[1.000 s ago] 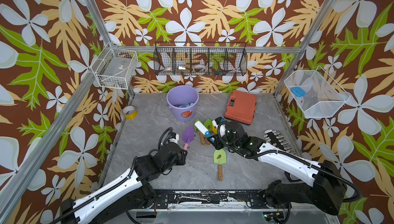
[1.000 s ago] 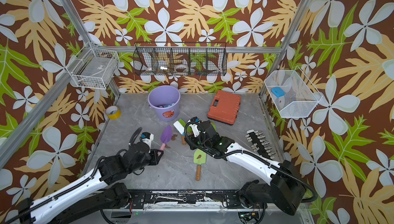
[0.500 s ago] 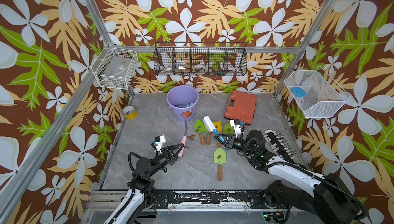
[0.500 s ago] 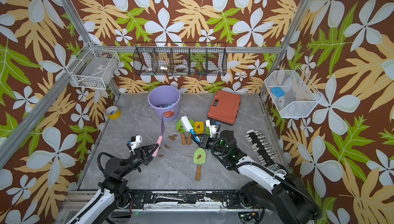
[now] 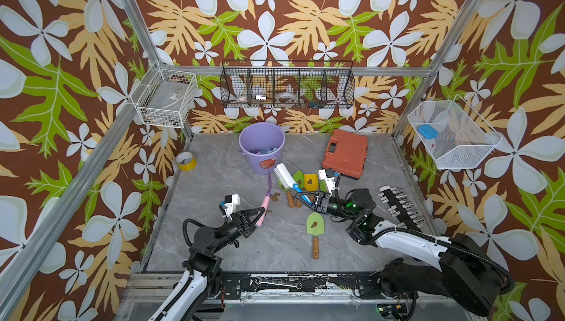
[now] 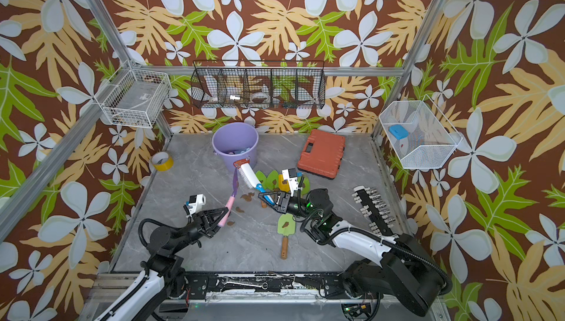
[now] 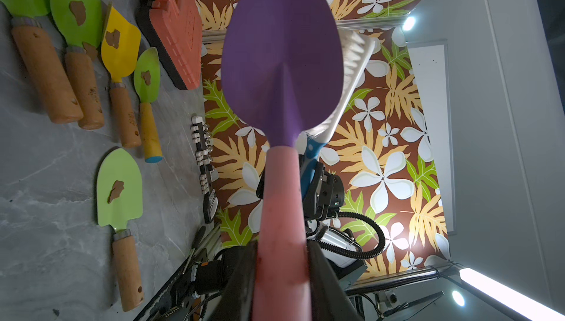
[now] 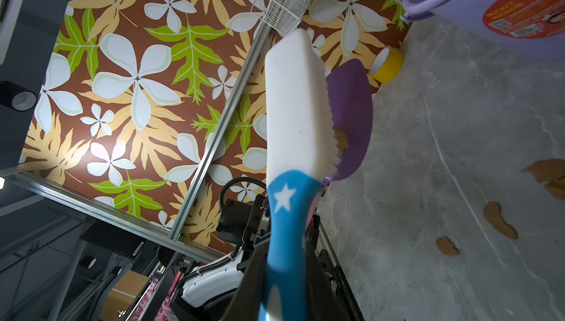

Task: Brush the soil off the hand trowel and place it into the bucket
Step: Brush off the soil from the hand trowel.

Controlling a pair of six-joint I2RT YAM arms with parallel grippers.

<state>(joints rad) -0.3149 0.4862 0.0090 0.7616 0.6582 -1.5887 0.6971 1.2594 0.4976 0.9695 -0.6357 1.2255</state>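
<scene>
Where the brush (image 8: 293, 114) meets the trowel (image 8: 351, 105), soil (image 8: 341, 139) sits.

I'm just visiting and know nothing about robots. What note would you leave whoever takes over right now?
Left gripper: shut on the purple trowel, lifted off the table.
Right gripper: shut on the brush, bristles against the blade.
Soil: one clump on the blade, loose clumps on the table.
Bucket: at the back; this trowel not in it.
Done: trowel and brush picked up.
Left: clear that clump, put trowel in bucket.
</scene>
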